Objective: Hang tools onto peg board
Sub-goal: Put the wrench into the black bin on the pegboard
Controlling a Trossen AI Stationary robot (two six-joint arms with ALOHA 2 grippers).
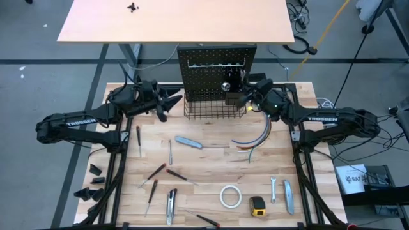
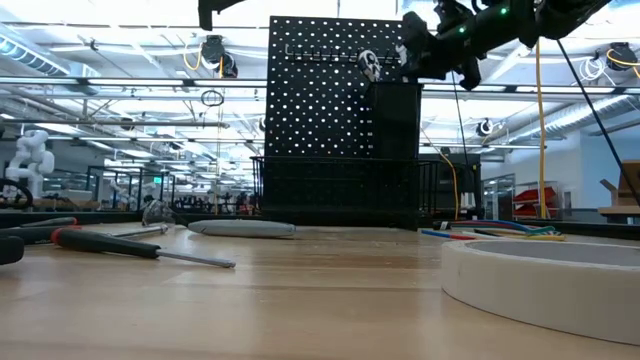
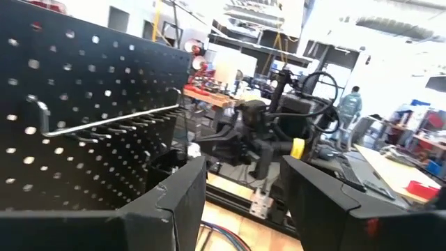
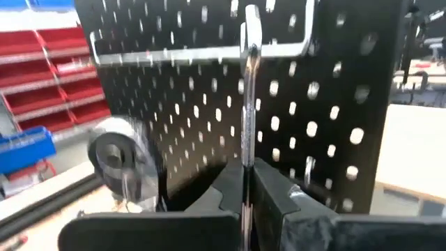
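The black peg board (image 1: 217, 70) stands upright at the table's far middle, a wire basket (image 1: 214, 108) at its foot. A round silver tool (image 4: 115, 155) hangs on the board. My right gripper (image 4: 245, 174) is at the board's right part, shut on a silver wrench (image 4: 247, 97). My left gripper (image 3: 240, 199) hangs open beside the board's left edge with nothing between its fingers. More tools lie on the table: a grey utility knife (image 1: 189, 142), screwdrivers (image 1: 156, 171), a white tape roll (image 1: 230, 196) and a yellow tape measure (image 1: 257, 205). My right gripper pinches the wrench's shaft (image 4: 246, 150) low down between its two fingers, which point level at the board's face. The wrench stands upright, clear of the table. Its upper end (image 4: 251, 28) is up at the hook rail (image 4: 181, 52); whether they touch, I cannot tell.
A bundle of curved coloured wires (image 1: 252, 137) lies to the right of the basket. A small wrench (image 1: 273, 189) and a second knife (image 1: 289, 195) lie near the right front corner. A small black bin (image 2: 396, 120) sits on the board's right side.
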